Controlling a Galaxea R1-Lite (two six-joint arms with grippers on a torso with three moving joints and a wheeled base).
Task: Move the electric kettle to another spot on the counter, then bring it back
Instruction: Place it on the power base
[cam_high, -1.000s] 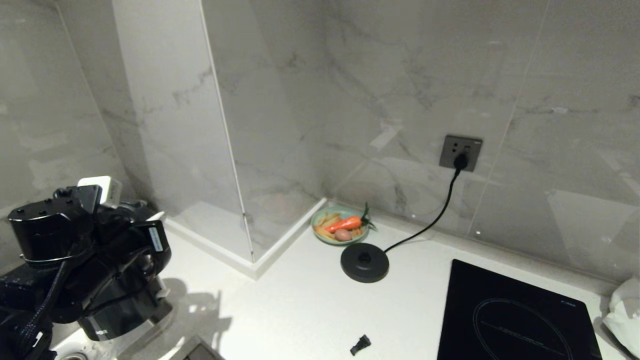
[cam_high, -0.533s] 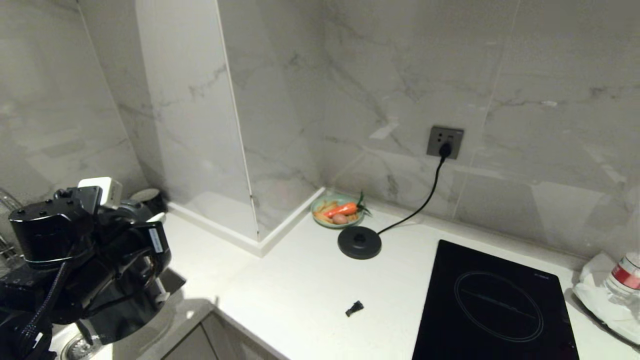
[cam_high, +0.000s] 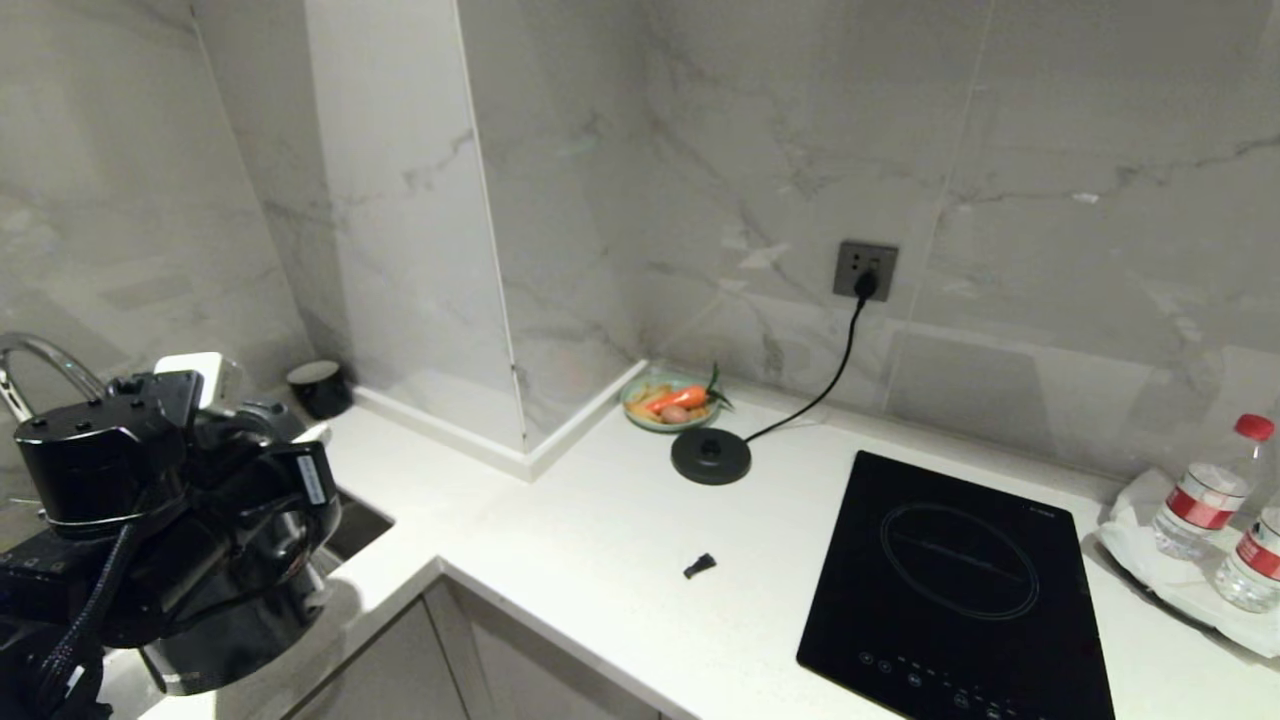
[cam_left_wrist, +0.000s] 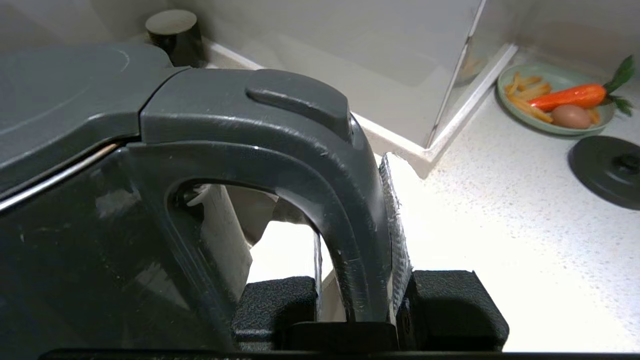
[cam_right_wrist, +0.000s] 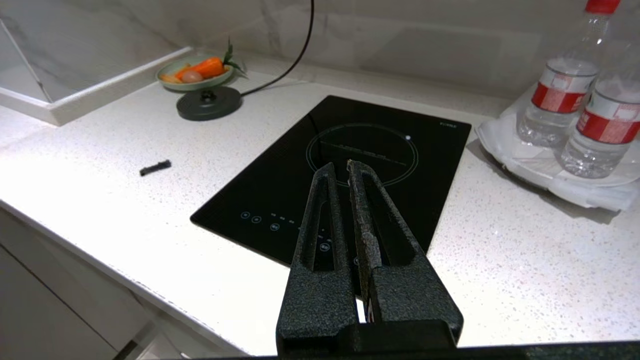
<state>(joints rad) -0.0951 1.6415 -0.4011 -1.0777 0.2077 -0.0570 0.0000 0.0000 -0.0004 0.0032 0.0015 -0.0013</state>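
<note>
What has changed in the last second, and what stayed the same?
The whole robot moved: the view drew back, so the bottles and sink came into sight. The left gripper keeps its jaws shut on the electric kettle. The base disc stays on the counter.

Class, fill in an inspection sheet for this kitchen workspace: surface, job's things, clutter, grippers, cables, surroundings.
Surface: white speckled counter, with a black induction hob set in.
Job's things: electric kettle held off its base disc at the robot's left, near the sink.
Clutter: plate of food, small black piece, two water bottles, dark cup.
Grippers: left gripper shut on the kettle handle; right gripper shut, empty, over the hob.
Cables: base cord plugged into the wall socket.
Surroundings: grey marble walls.
</note>
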